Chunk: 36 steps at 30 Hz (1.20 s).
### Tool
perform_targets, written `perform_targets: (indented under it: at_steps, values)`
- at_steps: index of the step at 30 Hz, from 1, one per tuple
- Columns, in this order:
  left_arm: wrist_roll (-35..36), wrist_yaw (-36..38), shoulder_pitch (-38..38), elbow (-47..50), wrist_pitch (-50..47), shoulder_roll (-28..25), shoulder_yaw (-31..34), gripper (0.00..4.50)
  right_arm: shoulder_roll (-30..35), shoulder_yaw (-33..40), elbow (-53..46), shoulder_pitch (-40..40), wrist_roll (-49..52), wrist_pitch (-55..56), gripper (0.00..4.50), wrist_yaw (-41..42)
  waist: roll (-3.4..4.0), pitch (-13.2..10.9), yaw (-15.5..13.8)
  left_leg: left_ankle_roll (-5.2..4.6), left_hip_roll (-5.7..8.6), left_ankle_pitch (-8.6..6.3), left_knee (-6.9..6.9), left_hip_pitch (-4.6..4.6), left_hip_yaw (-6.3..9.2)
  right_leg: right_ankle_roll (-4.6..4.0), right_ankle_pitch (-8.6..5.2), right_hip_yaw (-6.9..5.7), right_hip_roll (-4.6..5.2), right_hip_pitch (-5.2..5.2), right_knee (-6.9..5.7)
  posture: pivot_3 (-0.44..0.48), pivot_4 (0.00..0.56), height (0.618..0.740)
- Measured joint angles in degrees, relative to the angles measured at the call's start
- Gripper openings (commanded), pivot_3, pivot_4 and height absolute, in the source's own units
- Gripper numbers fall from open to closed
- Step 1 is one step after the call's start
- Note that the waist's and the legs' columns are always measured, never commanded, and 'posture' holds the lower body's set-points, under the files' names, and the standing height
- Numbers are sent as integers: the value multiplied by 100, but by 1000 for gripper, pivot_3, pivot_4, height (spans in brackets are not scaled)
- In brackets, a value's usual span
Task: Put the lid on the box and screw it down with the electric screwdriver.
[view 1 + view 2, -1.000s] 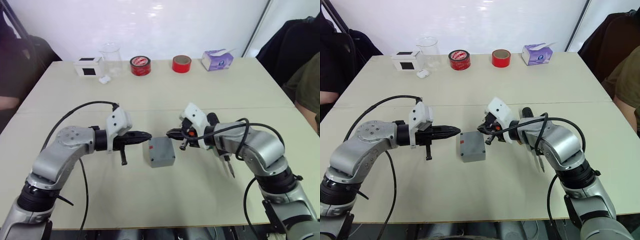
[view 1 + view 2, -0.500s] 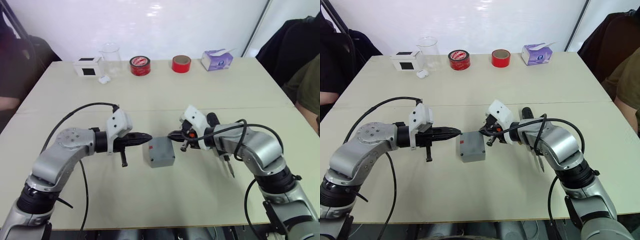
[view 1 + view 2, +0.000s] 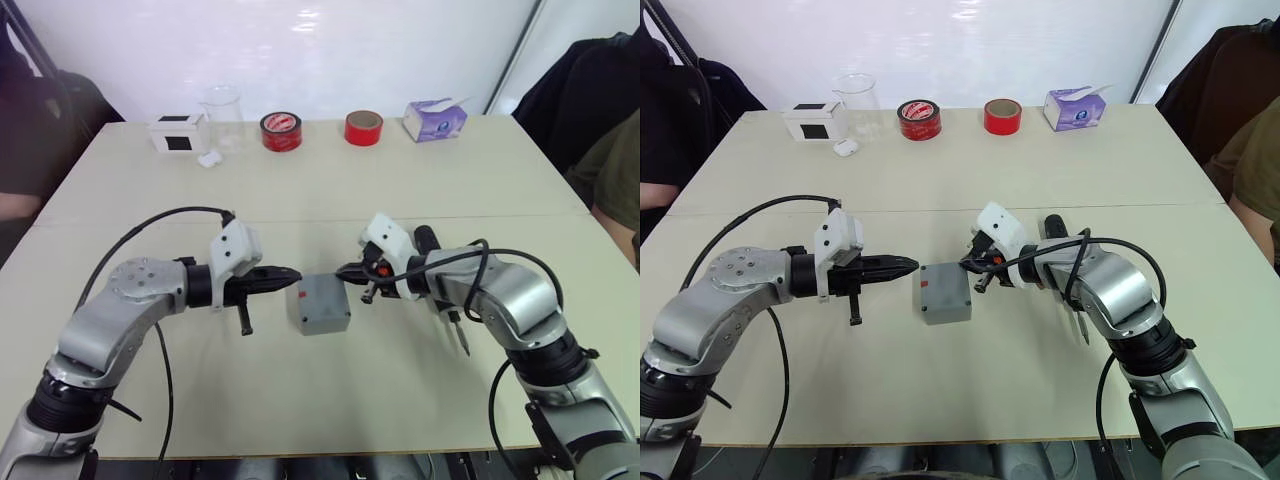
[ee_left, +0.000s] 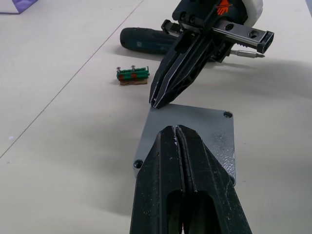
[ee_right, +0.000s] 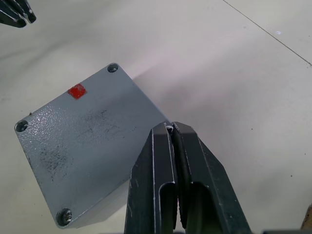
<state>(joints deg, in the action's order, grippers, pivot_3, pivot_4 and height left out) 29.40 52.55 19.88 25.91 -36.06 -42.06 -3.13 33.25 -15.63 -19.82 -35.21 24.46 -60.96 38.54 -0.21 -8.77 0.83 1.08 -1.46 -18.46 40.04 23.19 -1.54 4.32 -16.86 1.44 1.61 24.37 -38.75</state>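
The box (image 3: 318, 303) sits near the middle of the worktop (image 3: 330, 180) with the lid (image 5: 78, 141) already lying flat on top of it, a small red mark near one corner and screw holes at the corners. The left gripper (image 3: 292, 274) points at the box from its left side, jaws pressed together, tip just beside the lid's edge. The right gripper (image 3: 345, 271) comes in from the opposite side, jaws likewise pressed together (whether they touch the lid, I cannot tell). The electric screwdriver (image 4: 146, 40) lies on the worktop behind the right gripper, beside a small green terminal block (image 4: 132, 75).
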Motion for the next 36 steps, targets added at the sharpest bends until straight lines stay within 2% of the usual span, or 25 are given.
perform_targets:
  at_steps: [4,7,10,11,14,16,17,21,27,33,36]
  values:
    - [0,-14,0,1,0,-3,0,0,6,-24,0,0,-73,15,54,36,0,0,0,0,0,0,0,0,0,0,0,0,0,0,0,0,150,740]
    - [1,-14,-4,2,1,-12,1,0,28,-28,0,-1,-100,14,721,72,0,0,-1,0,0,0,0,0,0,0,0,0,0,0,0,0,150,740]
    - [1,-14,-4,2,1,-13,1,0,46,-29,-2,0,-100,3,1962,131,0,0,-1,0,0,0,0,0,0,0,0,0,0,0,0,0,150,740]
    - [2,-14,-4,2,1,-13,1,0,55,-28,-6,-1,-99,-6,2243,138,0,0,-1,0,0,0,0,0,0,0,0,0,0,0,0,0,150,740]
    - [5,-14,-3,2,1,-13,0,0,136,-5,-44,-2,-85,-66,3571,173,0,0,-1,0,0,0,0,0,0,0,0,0,0,0,0,0,150,740]
    - [30,-13,-3,5,0,-13,0,0,183,68,-102,-14,-53,-185,4282,180,0,0,-1,0,0,0,0,0,0,0,0,0,1,0,0,0,150,740]
    - [56,-11,-3,10,0,-12,0,0,206,98,-143,-34,-46,-238,4420,182,0,0,-1,0,0,0,0,0,0,0,0,0,1,0,0,0,150,740]
    - [168,2,-2,88,-13,-12,1,0,453,387,-376,-148,107,-494,4420,205,1,-1,-4,0,0,0,0,2,0,0,0,0,2,1,1,0,150,740]
    - [286,270,14,132,36,-101,25,0,1449,1139,-270,-825,157,-2101,4420,-66,2,-2,-5,0,0,0,-2,1,0,-2,-1,-1,4,1,5,0,150,740]
    - [285,384,163,111,112,-37,-17,0,2029,684,452,-1136,169,-3005,4420,-90,3,-2,11,-1,0,0,-3,1,-3,-2,-1,2,3,2,6,0,150,740]
    - [259,384,231,106,158,54,-74,0,2060,291,1049,-1443,180,-3112,4420,-87,3,-2,22,-1,0,-1,-3,1,-4,-2,-1,3,0,4,7,0,150,740]
